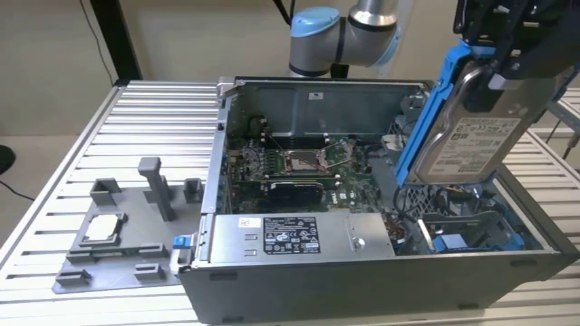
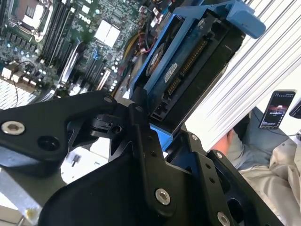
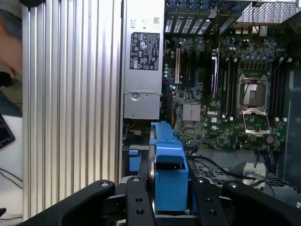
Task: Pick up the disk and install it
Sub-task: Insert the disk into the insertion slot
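Observation:
The disk (image 1: 471, 139) is a silver hard drive with a white label and blue carrier rails. It hangs upright and tilted above the open computer case (image 1: 363, 278), over the drive bay (image 1: 462, 234) at the exterior view's right. My gripper (image 1: 496, 71) is shut on its upper end. In the second wrist view the disk (image 2: 188, 61) shows its connector edge beyond the black fingers (image 2: 146, 141). In the first wrist view the blue carrier (image 3: 167, 174) sits between the fingers (image 3: 136, 205).
Inside the case lie the motherboard (image 1: 290, 163) and a long grey labelled box (image 1: 290, 234). A grey fixture plate (image 1: 136, 261) with a small square chip (image 1: 102, 227) lies at the exterior view's left. A person's sleeve (image 2: 277, 165) and a phone (image 2: 278, 109) are beside the table.

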Controlling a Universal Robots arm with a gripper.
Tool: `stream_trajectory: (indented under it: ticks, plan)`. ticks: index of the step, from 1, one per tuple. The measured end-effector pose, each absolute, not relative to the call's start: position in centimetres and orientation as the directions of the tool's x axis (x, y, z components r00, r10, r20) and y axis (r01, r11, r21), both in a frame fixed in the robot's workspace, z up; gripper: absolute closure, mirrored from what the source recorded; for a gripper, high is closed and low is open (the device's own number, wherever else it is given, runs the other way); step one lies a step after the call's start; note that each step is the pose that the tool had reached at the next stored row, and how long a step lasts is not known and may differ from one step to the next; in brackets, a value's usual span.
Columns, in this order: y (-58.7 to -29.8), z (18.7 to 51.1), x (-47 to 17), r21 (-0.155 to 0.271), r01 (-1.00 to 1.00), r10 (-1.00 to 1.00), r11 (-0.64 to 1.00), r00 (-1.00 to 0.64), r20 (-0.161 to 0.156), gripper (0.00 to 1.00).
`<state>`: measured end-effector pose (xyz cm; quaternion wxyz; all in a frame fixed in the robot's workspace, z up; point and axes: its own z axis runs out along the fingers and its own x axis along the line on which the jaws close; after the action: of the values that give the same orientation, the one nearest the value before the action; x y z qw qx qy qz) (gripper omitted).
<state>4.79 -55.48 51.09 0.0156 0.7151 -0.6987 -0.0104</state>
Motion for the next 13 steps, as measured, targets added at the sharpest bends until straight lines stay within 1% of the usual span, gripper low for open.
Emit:
stream_trajectory:
  ticks: [13]
  plan:
    - [-55.59,51.08,5.20,0.037,-0.999,-1.000,-0.023,0.023,0.007,1.00]
